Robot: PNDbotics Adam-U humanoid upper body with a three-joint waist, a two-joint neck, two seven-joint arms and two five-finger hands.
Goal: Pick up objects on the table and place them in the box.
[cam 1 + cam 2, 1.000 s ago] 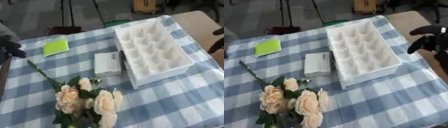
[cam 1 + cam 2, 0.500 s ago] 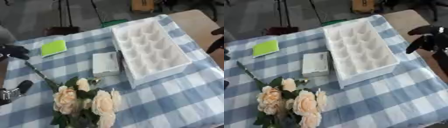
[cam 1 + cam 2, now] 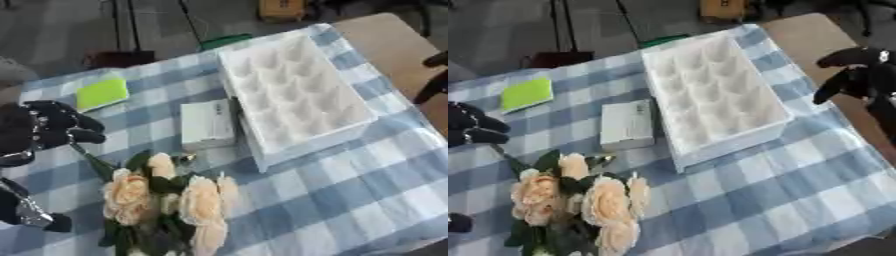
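Observation:
A white box (image 3: 297,95) with many moulded compartments lies askew on the blue checked tablecloth (image 3: 350,190). Against its left side lies a small flat white carton (image 3: 207,122). A green pad (image 3: 101,93) sits at the far left. A bouquet of cream roses (image 3: 166,200) lies at the front left, its green stem (image 3: 92,160) pointing up-left. My black left hand (image 3: 48,130) hovers at the left edge just above the stem's end, fingers relaxed, holding nothing. My right hand (image 3: 859,75) hangs open beyond the cloth's right edge, to the right of the box.
The black and silver thumb of my left hand (image 3: 26,212) shows at the lower left. A bare brown tabletop (image 3: 394,35) lies past the cloth at the upper right. Chair legs and a brown carton (image 3: 280,7) stand on the floor beyond the far edge.
My left hand has come in from the left edge and moved down towards the stem's end. The right hand has stayed in place. The view has shifted slightly.

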